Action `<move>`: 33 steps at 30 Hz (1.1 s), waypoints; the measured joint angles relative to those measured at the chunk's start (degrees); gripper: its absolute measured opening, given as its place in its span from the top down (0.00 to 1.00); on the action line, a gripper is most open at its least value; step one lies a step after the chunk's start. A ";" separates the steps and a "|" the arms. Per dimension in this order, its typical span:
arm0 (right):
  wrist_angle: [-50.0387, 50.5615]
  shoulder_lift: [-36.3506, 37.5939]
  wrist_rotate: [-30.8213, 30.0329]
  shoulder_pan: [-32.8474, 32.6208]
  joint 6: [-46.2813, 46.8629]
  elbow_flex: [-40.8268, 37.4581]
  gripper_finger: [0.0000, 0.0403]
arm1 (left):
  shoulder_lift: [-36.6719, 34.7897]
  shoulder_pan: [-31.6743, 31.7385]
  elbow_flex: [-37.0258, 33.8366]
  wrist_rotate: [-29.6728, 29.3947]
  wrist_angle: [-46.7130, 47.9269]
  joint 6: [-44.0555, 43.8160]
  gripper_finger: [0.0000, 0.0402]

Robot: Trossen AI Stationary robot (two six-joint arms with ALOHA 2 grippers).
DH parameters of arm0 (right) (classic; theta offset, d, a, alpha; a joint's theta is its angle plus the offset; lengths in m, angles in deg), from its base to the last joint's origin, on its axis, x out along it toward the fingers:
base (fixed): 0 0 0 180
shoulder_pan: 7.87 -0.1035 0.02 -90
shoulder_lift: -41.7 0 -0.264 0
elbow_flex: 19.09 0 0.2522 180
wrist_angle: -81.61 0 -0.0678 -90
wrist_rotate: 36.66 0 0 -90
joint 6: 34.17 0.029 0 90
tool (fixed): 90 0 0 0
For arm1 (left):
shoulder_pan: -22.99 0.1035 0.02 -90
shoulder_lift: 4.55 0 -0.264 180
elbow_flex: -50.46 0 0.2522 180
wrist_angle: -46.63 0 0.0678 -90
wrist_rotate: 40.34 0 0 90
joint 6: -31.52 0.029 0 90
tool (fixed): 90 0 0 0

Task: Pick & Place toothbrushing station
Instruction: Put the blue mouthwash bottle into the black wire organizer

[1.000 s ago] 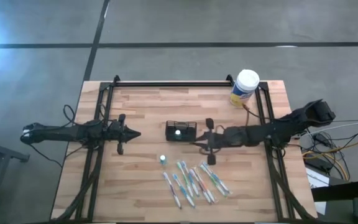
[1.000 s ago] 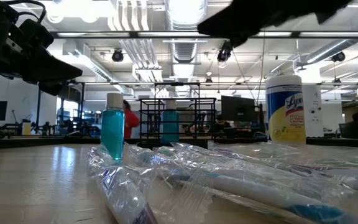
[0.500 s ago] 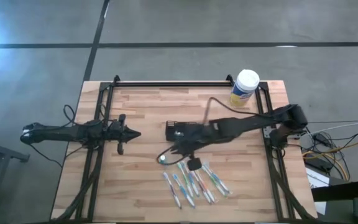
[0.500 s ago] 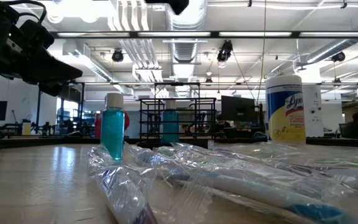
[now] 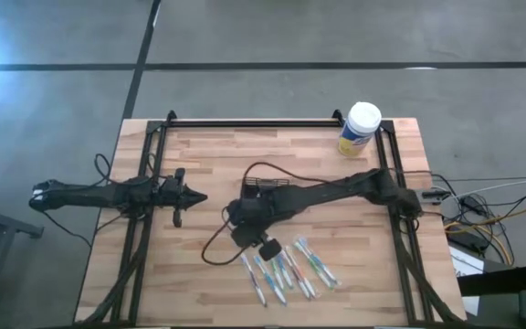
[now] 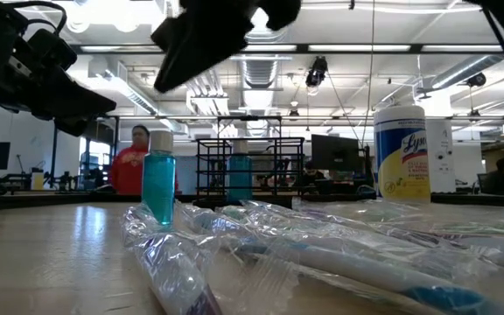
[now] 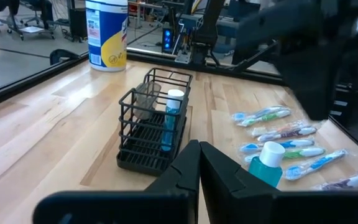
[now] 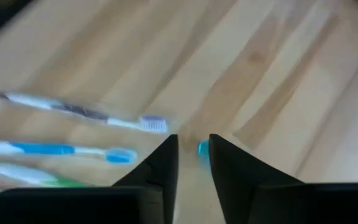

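Wooden table (image 5: pixel 208 155) carrying everything, black frame rails along its sides. Right arm reaching across table centre, right gripper (image 5: pixel 245 228) over the spot just beside the row of wrapped toothbrushes (image 5: pixel 286 267); fingers parted by a narrow gap in the right wrist view, nothing between them, part of a small blue bottle (image 8: pixel 202 148) visible through the gap. Left arm parked at left side, left gripper (image 5: pixel 193 196) with jaws closed, empty, well apart from the holder. White-lidded wipes canister (image 5: pixel 360 128) at far right corner. Toothbrushing station (image 7: pixel 155 129), black wire holder, upright at table centre, partly covered by right arm from above; one small blue bottle (image 7: pixel 172 118) standing inside. Second blue bottle (image 6: pixel 157 178) on table, outside the holder, near toothbrushes.
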 joint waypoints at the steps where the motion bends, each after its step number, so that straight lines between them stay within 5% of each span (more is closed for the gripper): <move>1: 0.75 -0.93 -0.85 0.16 -0.27 1.25 0.75 | 0.00 0.01 0.00 0.04 0.02 0.31 0.97; 15: 4.07 -5.02 -1.14 1.99 -4.28 6.68 0.52 | 0.60 0.01 0.00 0.10 0.13 0.68 0.97; 33: -2.03 -5.02 4.96 4.39 -4.19 1.40 0.51 | 0.66 0.01 0.00 0.06 0.17 1.94 0.97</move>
